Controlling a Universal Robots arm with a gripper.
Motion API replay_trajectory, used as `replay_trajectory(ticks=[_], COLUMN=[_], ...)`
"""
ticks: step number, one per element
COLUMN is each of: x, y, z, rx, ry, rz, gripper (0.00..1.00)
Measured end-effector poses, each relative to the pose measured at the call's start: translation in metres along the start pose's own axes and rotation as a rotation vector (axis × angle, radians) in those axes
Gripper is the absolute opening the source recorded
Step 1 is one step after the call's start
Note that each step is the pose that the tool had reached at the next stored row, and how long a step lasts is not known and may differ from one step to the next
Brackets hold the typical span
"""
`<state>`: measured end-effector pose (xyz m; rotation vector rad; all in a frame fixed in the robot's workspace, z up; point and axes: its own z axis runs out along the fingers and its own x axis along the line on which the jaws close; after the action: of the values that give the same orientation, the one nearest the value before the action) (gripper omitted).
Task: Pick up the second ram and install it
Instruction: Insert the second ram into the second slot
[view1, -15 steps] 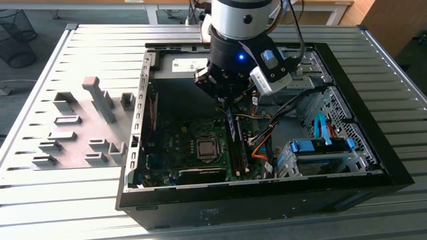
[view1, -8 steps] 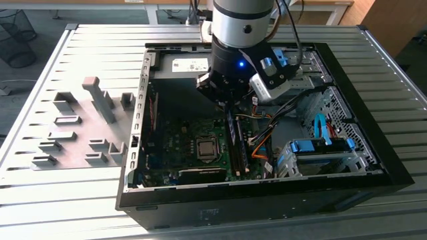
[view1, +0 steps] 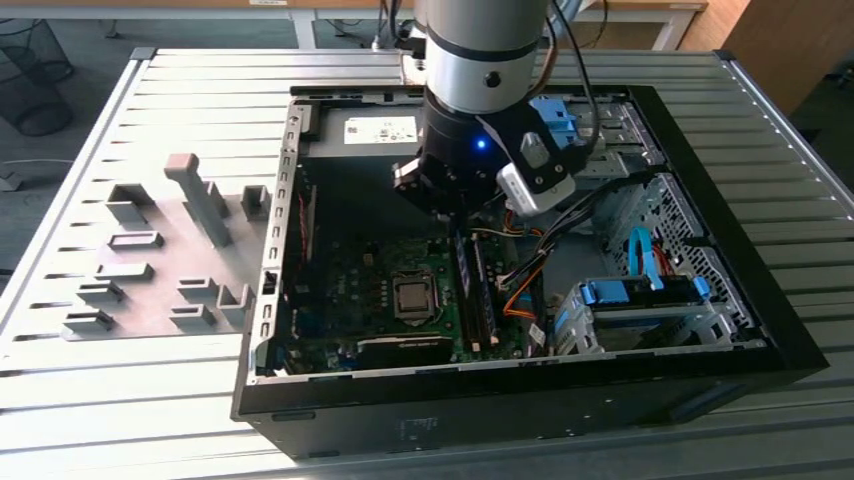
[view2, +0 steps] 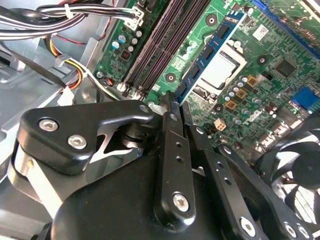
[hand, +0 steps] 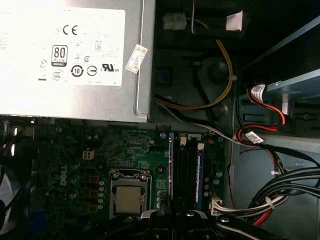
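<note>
The second ram (view2: 210, 50) is a thin blue-green strip with dark chips, standing on edge beside the processor socket (view2: 220, 67). In the first wrist view the second ram (hand: 171, 165) shows as a narrow blue edge along the memory slot nearest the processor. My gripper (view2: 177, 100) is shut on the near end of the strip, one black finger (view2: 170, 130) on each side. In the exterior view the gripper (view1: 461, 222) hangs low inside the open computer case, over the memory slots (view1: 477, 290). I cannot tell whether the strip is seated in the slot.
Black case walls (view1: 274, 300) ring the motherboard (view1: 354, 290). The power supply (hand: 70, 55) and cable bundles (hand: 285, 187) lie close by, and drive cages (view1: 641, 300) stand at the exterior view's right. A grey fixture plate with blocks (view1: 160, 270) lies outside the case. Another blue strip (hand: 200, 172) stands in an outer slot.
</note>
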<state>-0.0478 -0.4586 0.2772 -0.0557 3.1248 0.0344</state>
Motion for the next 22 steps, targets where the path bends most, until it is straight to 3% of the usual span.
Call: replay_trajectory(ticks=[7,17,22], x=[-0.0001,-0.0003,-0.0042], y=[-0.0003,-0.0003,-0.0009], z=[0.008,0.0082,0.0104], rx=[0.0001,0.0001,0.0002], ry=[0.0001,0.0001,0.0], rz=[0.0,0.0,0.007], gripper=[0.14,0.14,0.14])
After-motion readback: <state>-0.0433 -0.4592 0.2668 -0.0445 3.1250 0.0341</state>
